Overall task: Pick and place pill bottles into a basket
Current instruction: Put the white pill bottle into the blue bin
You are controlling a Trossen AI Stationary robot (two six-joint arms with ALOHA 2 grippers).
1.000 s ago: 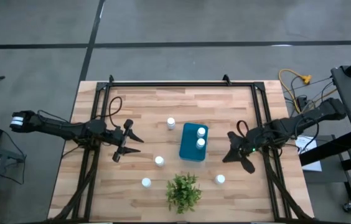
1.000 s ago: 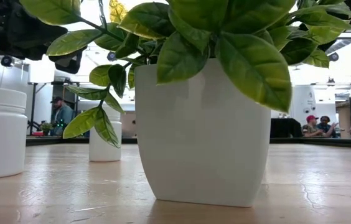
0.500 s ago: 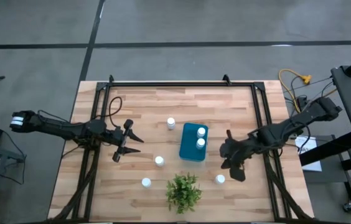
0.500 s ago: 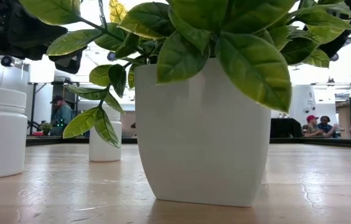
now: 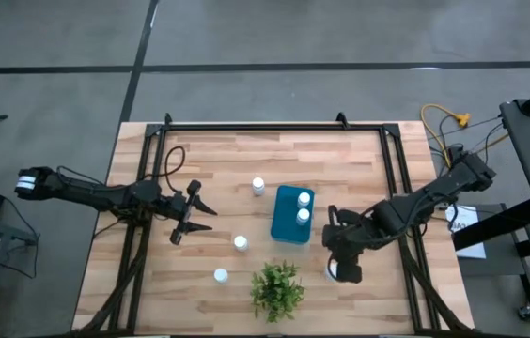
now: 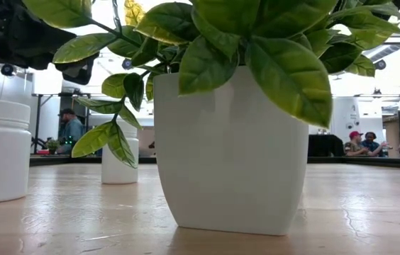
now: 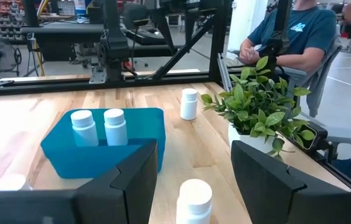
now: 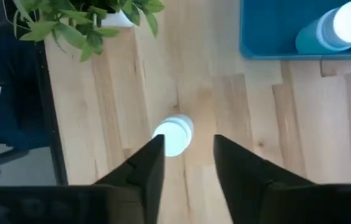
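The teal basket (image 5: 286, 225) stands mid-table with two pill bottles (image 5: 303, 207) upright inside. Three more pill bottles stand on the wood: one just left of the basket's far end (image 5: 258, 185) and two toward the near left (image 5: 240, 242) (image 5: 220, 275). Another bottle (image 8: 172, 135) stands to the right of the plant. My right gripper (image 8: 189, 155) hangs open above it, pointing steeply down and touching nothing. My left gripper (image 5: 201, 212) waits open and level at the left, with a bottle (image 7: 194, 199) on the table ahead of it.
A green plant in a white pot (image 5: 276, 289) stands at the near edge, close to the left of the bottle under my right gripper. Black frame rails (image 5: 397, 178) run along the table's sides and far edge. People sit beyond the table (image 7: 287, 37).
My right gripper has gone a little toward the table's near edge, to above the bottle by the plant, and has tipped from a shallow slant to pointing steeply down. The bottles and the basket have stayed put.
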